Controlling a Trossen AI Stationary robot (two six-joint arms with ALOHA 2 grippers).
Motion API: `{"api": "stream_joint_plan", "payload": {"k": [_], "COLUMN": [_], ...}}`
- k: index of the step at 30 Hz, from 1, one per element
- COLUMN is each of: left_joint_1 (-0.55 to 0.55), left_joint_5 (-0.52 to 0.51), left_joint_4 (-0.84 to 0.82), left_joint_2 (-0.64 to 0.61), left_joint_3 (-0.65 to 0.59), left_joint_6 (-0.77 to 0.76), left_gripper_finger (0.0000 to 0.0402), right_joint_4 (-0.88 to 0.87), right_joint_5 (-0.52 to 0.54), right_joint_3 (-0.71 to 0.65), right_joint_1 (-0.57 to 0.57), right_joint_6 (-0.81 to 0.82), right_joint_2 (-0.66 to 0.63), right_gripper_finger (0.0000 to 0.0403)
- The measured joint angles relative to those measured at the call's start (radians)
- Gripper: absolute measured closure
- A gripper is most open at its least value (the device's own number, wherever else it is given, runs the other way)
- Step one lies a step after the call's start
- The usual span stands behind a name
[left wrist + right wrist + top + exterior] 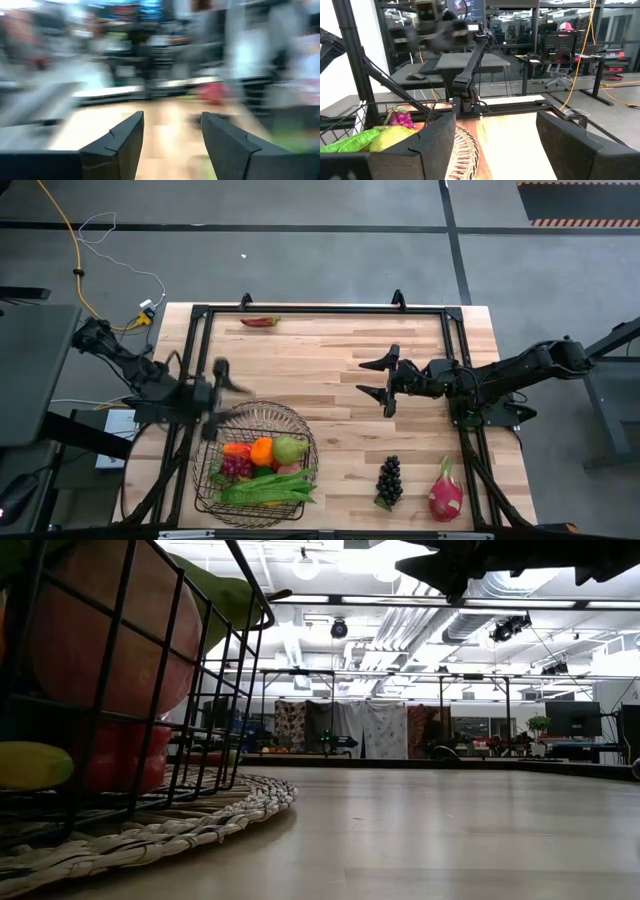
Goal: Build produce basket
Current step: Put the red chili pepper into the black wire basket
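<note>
Basket (255, 465) sits near-left on bench (330, 370), already holding produce (262, 470); grapes (389, 480) and dragon fruit (446, 490) lie near-right, outside it. Left end effector (215, 395) hovers at basket's far rim, fingers apart, empty. Right end effector (385, 385) mid-bench, released, empty. Risk: left arm clips rim, shifts basket. Left wrist view too blurred to read; red item (261, 321) at far edge unclear.

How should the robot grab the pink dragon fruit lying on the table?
Probably across the fat middle of the dragon fruit, coming straight down from above. It lies flat on the bare table with its green leafy tip pointing toward the far side, so the fingers should close on its two long sides. The dark grapes lie apart from it, leaving room. The right gripper is nearest.
</note>
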Motion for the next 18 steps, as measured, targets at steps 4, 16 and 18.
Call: {"api": "stream_joint_plan", "payload": {"k": [4, 16, 18], "left_joint_1": [0.113, 0.436, 0.449], "left_joint_5": [-0.111, 0.215, 0.208], "left_joint_4": [0.019, 0.473, 0.551], "left_joint_2": [0.001, 0.002, 0.002], "left_joint_3": [-0.021, -0.317, -0.349], "left_joint_6": [0.062, -0.026, -0.047], "left_gripper_finger": [0.0213, 0.0213, 0.0213], "right_joint_4": [0.0, 0.0, 0.0], "right_joint_5": [-0.002, -0.003, -0.003], "right_joint_3": [0.0, 0.0, 0.0], "right_joint_1": [-0.004, -0.006, -0.006], "right_joint_6": [-0.007, -0.027, -0.027], "right_joint_2": [0.0, 0.0, 0.0], "right_gripper_finger": [0.0134, 0.0134, 0.0134]}}
